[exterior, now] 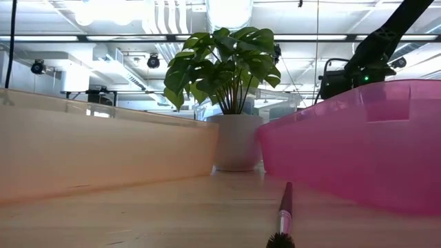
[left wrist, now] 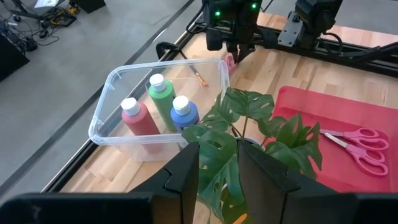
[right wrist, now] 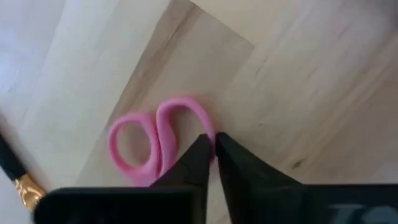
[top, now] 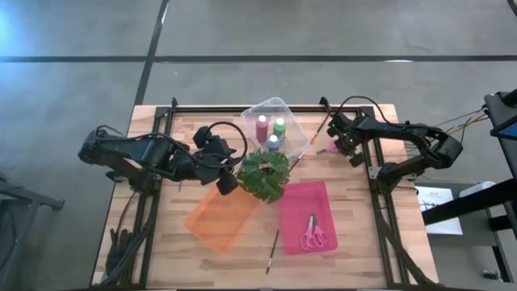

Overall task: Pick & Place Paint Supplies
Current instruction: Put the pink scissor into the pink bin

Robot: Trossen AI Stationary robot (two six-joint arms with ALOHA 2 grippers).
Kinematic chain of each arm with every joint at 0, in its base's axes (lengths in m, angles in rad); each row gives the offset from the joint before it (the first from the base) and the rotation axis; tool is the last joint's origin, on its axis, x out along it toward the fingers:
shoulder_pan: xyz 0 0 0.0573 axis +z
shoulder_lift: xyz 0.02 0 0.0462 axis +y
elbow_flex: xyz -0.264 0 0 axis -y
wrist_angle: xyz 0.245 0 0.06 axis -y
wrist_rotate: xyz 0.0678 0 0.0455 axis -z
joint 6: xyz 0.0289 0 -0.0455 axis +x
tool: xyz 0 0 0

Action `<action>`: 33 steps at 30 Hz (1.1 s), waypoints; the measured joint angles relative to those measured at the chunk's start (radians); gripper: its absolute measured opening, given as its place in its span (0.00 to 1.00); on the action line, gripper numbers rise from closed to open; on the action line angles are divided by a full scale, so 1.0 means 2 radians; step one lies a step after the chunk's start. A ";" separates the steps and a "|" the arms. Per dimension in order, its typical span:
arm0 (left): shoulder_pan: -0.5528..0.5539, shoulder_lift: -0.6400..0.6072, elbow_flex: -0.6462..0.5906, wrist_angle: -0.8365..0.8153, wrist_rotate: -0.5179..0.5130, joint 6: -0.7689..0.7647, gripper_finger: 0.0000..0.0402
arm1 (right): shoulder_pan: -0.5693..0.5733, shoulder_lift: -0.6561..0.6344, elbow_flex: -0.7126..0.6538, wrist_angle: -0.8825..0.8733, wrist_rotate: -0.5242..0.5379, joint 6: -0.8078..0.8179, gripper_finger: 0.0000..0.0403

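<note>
Right gripper [right wrist: 213,149] clamped on handle loop of small pink scissors [right wrist: 155,146], lying flat on table beside clear tray [top: 284,107]; blades sticking out toward the tray. Left gripper [left wrist: 217,171] part-open, empty, held over plant [top: 263,172].

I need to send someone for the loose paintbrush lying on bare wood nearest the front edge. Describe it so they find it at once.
Start at the pink tray holding the scissors, on the wooden table. Just off that tray's side toward the orange tray lies a thin dark paintbrush, flat on bare wood. Unlike the other brush by the clear bin, it touches no container.
</note>
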 joint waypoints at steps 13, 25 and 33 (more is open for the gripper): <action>0.000 0.000 0.000 0.000 0.000 0.002 0.29 | 0.038 -0.026 -0.008 0.000 0.038 -0.141 0.03; 0.000 0.000 0.000 0.000 0.000 0.014 0.29 | 0.081 -0.178 -0.038 -0.006 0.078 -0.134 0.02; 0.000 0.000 0.001 0.000 0.000 0.019 0.29 | 0.113 -0.306 -0.040 0.020 0.143 -0.188 0.02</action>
